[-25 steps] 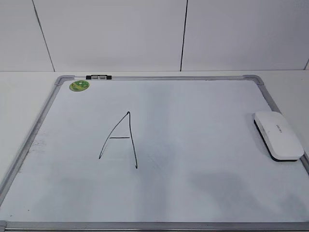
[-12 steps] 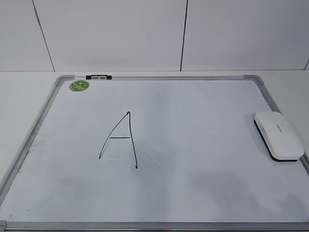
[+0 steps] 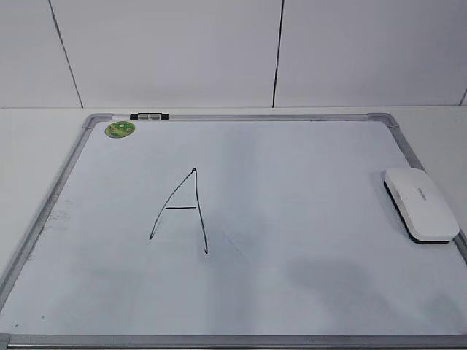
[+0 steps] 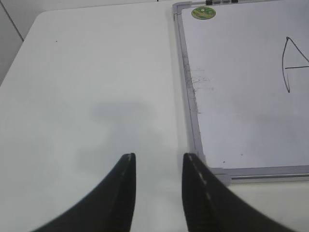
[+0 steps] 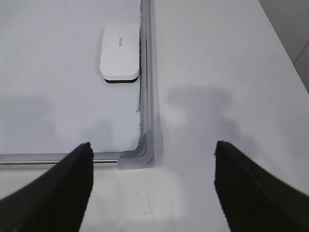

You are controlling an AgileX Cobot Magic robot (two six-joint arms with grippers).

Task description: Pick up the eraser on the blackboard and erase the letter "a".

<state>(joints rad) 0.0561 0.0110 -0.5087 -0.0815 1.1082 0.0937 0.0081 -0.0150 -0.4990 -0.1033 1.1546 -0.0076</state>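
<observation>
The white eraser (image 3: 421, 204) lies on the blackboard (image 3: 306, 175) against its right frame, black felt down; it also shows in the right wrist view (image 5: 119, 50). A tall capital "A" (image 3: 182, 211) is drawn left of the middle. No small letter "a" shows in any view; only a faint smear lies right of the capital. My left gripper (image 4: 158, 157) is open and empty over the table, just left of the board's near left corner. My right gripper (image 5: 153, 145) is wide open and empty above the board's near right corner, short of the eraser. Neither gripper shows in the exterior view.
A round green sticker (image 3: 120, 130) and a small black-and-white clip (image 3: 149, 116) sit at the board's far left corner. The white table (image 4: 96, 87) spreads left of the board and also right of it (image 5: 217, 72). A white wall stands behind.
</observation>
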